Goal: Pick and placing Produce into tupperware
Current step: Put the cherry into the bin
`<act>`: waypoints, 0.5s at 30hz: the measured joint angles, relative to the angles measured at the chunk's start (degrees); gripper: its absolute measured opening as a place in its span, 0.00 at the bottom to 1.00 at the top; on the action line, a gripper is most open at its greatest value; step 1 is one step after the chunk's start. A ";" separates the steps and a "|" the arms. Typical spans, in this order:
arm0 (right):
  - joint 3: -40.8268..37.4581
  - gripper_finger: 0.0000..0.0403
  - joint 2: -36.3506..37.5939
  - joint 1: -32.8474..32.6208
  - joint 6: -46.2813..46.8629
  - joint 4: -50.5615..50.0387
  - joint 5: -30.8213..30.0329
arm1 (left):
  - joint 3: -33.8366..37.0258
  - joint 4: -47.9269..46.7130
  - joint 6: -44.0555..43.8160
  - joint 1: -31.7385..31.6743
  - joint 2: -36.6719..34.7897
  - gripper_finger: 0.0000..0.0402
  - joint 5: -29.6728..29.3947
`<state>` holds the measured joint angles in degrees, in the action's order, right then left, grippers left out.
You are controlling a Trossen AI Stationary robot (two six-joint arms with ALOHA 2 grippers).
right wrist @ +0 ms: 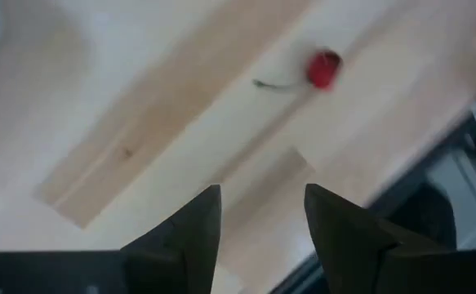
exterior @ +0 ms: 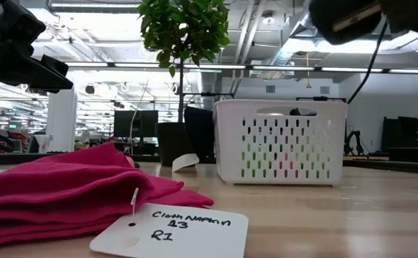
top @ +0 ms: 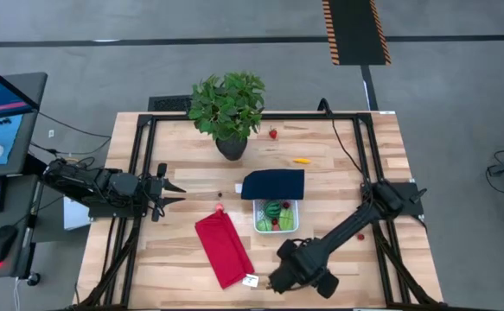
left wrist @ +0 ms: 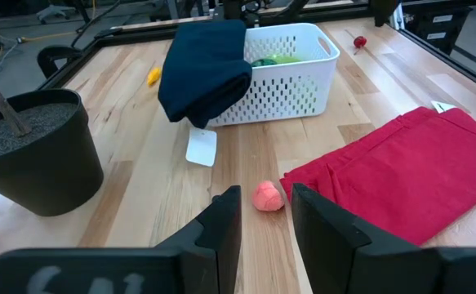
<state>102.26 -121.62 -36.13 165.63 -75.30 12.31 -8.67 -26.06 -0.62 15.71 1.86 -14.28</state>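
Observation:
The white perforated tupperware [top: 288, 226] stands mid-table with green and striped produce [top: 273, 210] and a red piece inside. A navy cover [top: 273, 183] drapes over its far rim. On the bare wood lie a strawberry [top: 273, 134], an orange piece [top: 301, 161], a pink-red piece [left wrist: 268, 197] and a stemmed red berry [right wrist: 323, 69]. My left gripper [left wrist: 266, 219] stands open at the left, level, just short of the pink-red piece. My right gripper [right wrist: 258, 214] hangs open over bare wood near the front edge, pointing down, the berry ahead of its fingers.
A potted plant [top: 227, 108] stands at the far side. A folded red cloth [top: 224, 249] with a paper tag [exterior: 169, 229] lies left of the tupperware, near the front. A black frame [top: 364, 147] runs around the tabletop. Bare wood shows right of the tupperware.

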 joint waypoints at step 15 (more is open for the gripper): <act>0.00 0.37 0.00 4.43 14.37 -0.76 0.90 | 0.01 0.00 0.00 -0.01 -0.01 0.25 0.02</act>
<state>102.26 -121.62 -31.70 180.00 -76.07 13.21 -8.67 -26.06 -0.62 15.70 1.85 -14.26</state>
